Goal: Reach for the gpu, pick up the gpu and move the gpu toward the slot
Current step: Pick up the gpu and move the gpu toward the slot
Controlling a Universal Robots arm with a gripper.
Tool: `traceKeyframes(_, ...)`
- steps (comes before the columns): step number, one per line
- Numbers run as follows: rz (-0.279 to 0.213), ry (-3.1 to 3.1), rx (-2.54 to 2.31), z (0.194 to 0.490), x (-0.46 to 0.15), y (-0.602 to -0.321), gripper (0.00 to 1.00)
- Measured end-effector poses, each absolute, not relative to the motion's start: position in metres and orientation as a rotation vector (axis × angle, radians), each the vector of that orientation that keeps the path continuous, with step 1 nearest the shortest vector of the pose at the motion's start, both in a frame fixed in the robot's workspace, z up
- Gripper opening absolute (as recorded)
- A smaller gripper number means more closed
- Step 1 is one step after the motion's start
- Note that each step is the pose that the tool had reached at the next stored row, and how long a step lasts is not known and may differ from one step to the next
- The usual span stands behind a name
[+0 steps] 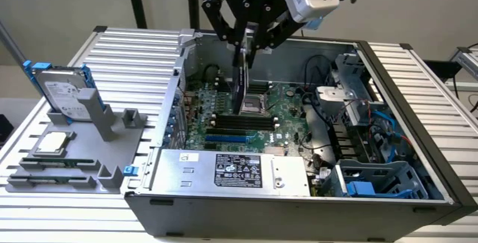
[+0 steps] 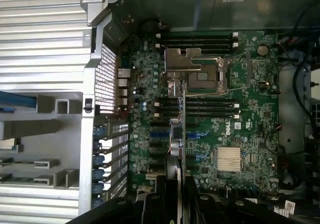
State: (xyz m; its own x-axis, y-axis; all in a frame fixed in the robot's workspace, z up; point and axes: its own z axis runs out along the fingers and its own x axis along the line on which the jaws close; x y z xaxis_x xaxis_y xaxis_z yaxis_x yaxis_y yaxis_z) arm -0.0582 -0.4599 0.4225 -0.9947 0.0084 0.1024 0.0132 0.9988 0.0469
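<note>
My gripper (image 1: 247,42) is shut on the gpu (image 1: 243,80), a thin card that looks dark because it hangs edge-on, straight down from the fingers. It hovers above the green motherboard (image 1: 280,117) inside the open computer case, over the area beside the CPU socket (image 1: 251,106). In the wrist view the gpu (image 2: 180,129) is a narrow vertical strip running away from my gripper (image 2: 173,186), whose dark fingers (image 2: 156,196) clamp it from both sides. The blue slot (image 1: 225,138) lies on the board nearer the case front, below the card's lower edge.
The case walls (image 1: 179,80) surround the board. A power supply (image 1: 232,170) sits at the front, and cables (image 1: 325,125) and a blue drive cage (image 1: 373,184) on the exterior view's right. Outside, a grey fixture (image 1: 82,142) holds a hard drive (image 1: 64,92) and a square chip (image 1: 52,142).
</note>
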Motion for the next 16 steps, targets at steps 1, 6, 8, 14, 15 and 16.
traceKeyframes(1, -0.072, -3.039, -0.016, 0.422, -0.057, -0.458, 0.26)
traceKeyframes(6, -0.073, -3.052, -0.016, 0.419, -0.049, -0.451, 0.26)
traceKeyframes(8, -0.073, -3.059, -0.016, 0.418, -0.045, -0.448, 0.26)
traceKeyframes(14, -0.074, -3.088, -0.015, 0.416, -0.035, -0.443, 0.26)
traceKeyframes(15, -0.074, -3.095, -0.015, 0.416, -0.034, -0.443, 0.26)
traceKeyframes(16, -0.074, -3.104, -0.015, 0.416, -0.033, -0.443, 0.26)
